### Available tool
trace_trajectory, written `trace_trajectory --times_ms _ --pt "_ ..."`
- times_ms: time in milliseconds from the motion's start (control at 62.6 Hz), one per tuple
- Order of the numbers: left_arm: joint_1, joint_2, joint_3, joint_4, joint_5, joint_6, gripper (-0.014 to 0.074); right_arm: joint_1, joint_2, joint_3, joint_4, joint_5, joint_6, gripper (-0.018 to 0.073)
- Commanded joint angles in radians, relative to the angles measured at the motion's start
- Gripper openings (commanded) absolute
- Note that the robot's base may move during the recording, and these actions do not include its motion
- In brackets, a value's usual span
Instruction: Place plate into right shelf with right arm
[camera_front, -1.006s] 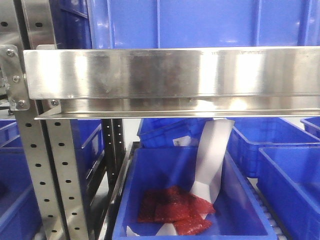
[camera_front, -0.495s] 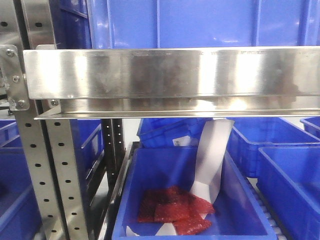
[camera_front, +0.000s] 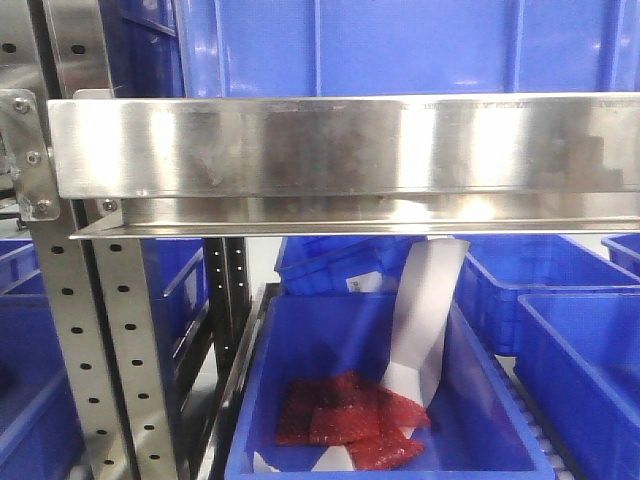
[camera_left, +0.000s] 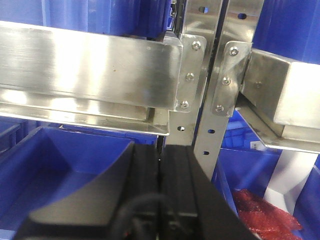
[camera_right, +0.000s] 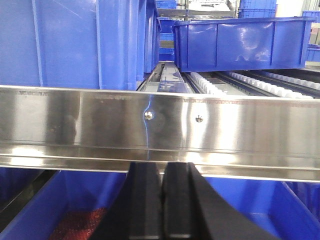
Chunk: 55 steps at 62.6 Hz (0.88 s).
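Note:
The plate is out of view in every frame. The right shelf shows as a shiny steel rail (camera_front: 340, 145) with blue bins above and below; the same rail (camera_right: 225, 125) fills the right wrist view. My right gripper (camera_right: 162, 167) is shut, its black fingers pressed together with nothing between them, just below and in front of that rail. In the left wrist view my left gripper (camera_left: 161, 150) is also shut and empty. It points at the perforated upright (camera_left: 212, 100) where two rails meet.
A blue bin (camera_front: 385, 390) under the rail holds red packets (camera_front: 350, 420) and a bent white sheet (camera_front: 425, 310). More blue bins (camera_front: 575, 300) stand to the right. An upper bin (camera_right: 240, 42) sits on white rollers (camera_right: 210, 87). A perforated grey upright (camera_front: 75, 330) stands at the left.

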<state>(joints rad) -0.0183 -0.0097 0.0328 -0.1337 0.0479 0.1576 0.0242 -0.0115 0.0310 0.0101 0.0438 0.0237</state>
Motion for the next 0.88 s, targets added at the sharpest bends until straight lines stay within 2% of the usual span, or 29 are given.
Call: trace_trajectory --times_ms 0,862 --pt "-0.002 -0.01 0.01 -0.008 -0.09 -0.007 -0.0128 -0.006 -0.017 -0.017 0.0 -0.088 0.003 0.0052" --pt "-0.002 -0.01 0.01 -0.008 -0.09 -0.007 -0.0128 -0.006 -0.017 -0.017 0.0 -0.088 0.003 0.0052"
